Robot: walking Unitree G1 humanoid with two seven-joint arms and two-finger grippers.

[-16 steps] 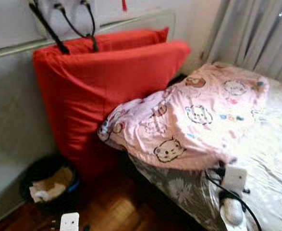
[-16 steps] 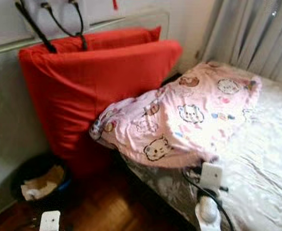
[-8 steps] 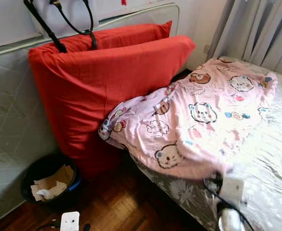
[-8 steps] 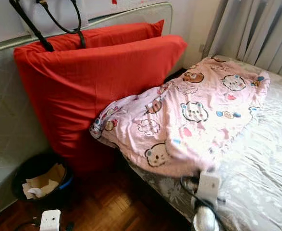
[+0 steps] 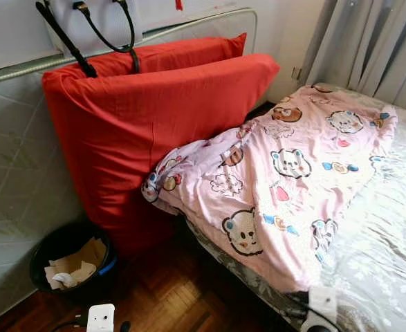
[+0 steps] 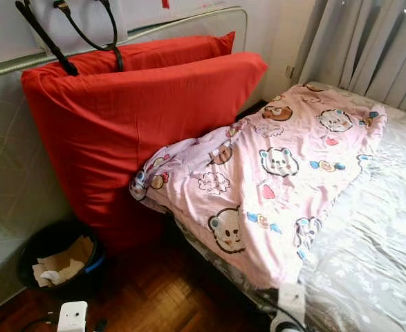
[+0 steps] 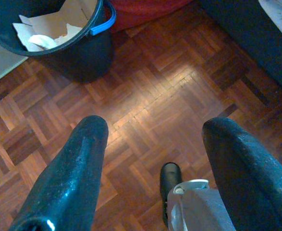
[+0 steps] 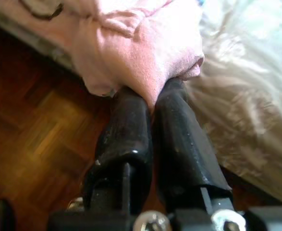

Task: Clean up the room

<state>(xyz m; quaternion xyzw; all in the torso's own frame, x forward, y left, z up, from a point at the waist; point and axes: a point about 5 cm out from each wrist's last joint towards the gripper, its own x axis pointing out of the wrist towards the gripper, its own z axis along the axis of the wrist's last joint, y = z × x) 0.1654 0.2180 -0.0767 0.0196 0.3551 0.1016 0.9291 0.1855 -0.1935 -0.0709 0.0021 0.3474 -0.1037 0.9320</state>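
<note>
A pink blanket (image 5: 292, 173) printed with bear faces lies across the bed, its near corner drawn down to the bed's front edge. My right gripper (image 8: 153, 94) is shut on that corner of the pink blanket (image 8: 141, 53), the cloth bunched between the fingertips; its wrist shows low at the bed's edge (image 5: 320, 308). My left gripper (image 7: 150, 139) hangs open over the parquet floor with nothing between its fingers.
Two big red cushions (image 5: 154, 117) lean on a grey quilted mattress (image 5: 16, 173) with a bag's black straps (image 5: 85, 41) above. A dark bin (image 5: 71, 259) with paper stands on the floor below. Shiny pale sheet (image 5: 389, 235) covers the bed; curtains (image 5: 375, 41) hang behind.
My right gripper has drawn back and down with the blanket's corner, stretching the bunched near edge out flat toward the bed's front. The view also shifted a little.
</note>
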